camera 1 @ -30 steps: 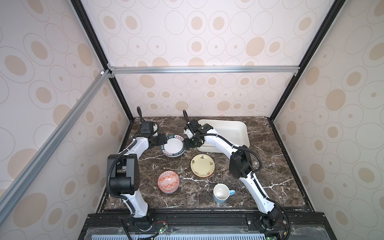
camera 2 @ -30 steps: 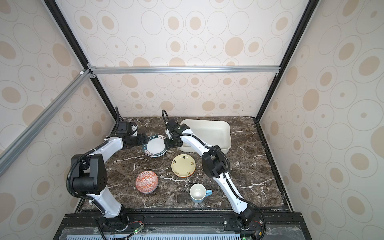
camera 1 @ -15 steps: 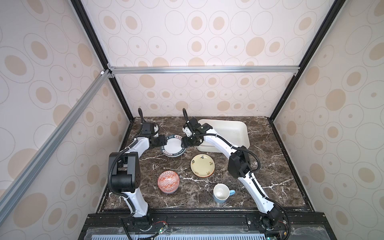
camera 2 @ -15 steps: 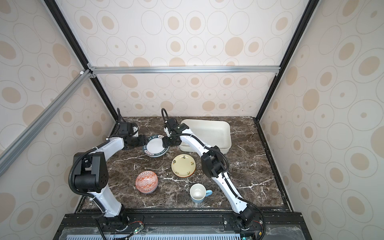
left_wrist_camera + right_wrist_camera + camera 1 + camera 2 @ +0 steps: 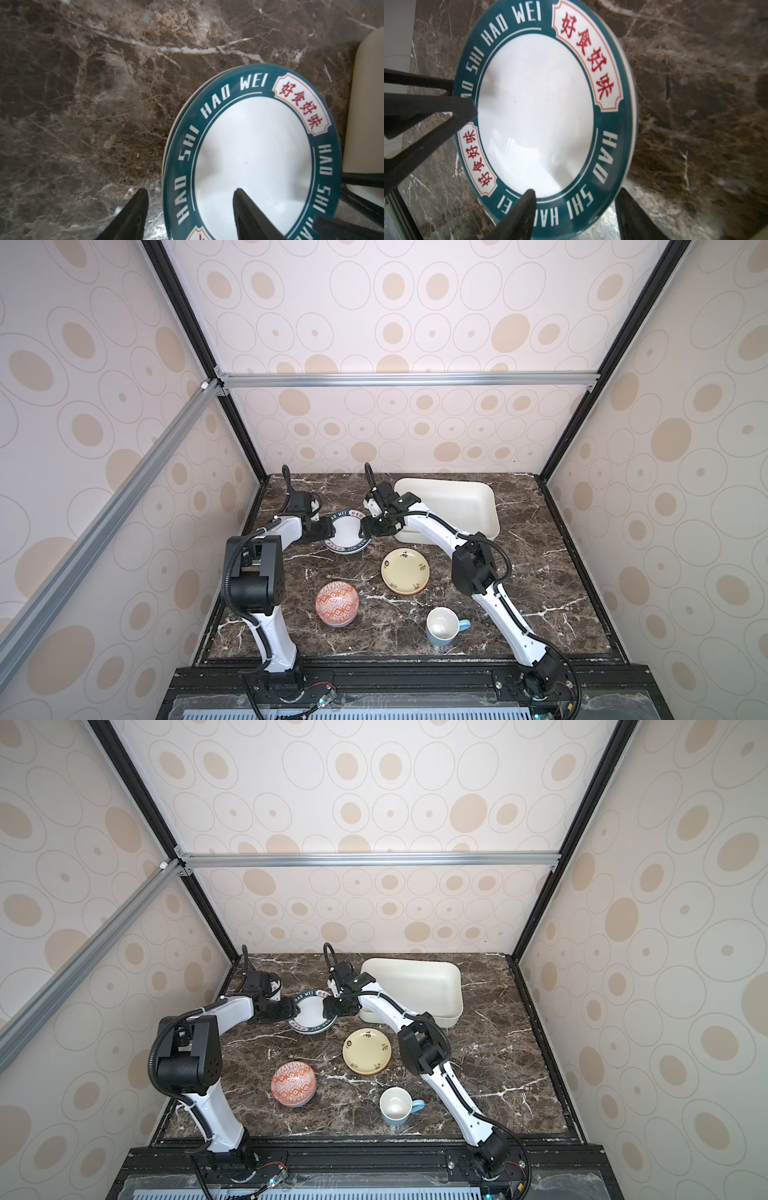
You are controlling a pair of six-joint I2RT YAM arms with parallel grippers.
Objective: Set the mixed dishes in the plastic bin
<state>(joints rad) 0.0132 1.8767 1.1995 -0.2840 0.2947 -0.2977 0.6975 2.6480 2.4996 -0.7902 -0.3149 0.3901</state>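
Presently: white plate (image 5: 347, 529), round, glazed, dark-green lettered rim, face up at the rear middle of the marble-patterned table (image 5: 540, 572), just left of the plastic bin (image 5: 451, 506). The bin is off-white and smooth with rounded corners, its long axis across the table. Left gripper (image 5: 328, 529): jaws open, astride the plate's left rim with a gap showing. Right gripper (image 5: 365, 526): jaws astride the right rim; cannot tell whether they pinch it. Cream-yellow plate (image 5: 405, 571): flat, centre. Red-orange patterned bowl (image 5: 336, 603): mouth up, front left. Light-blue mug (image 5: 441, 624): upright, handle pointing right.
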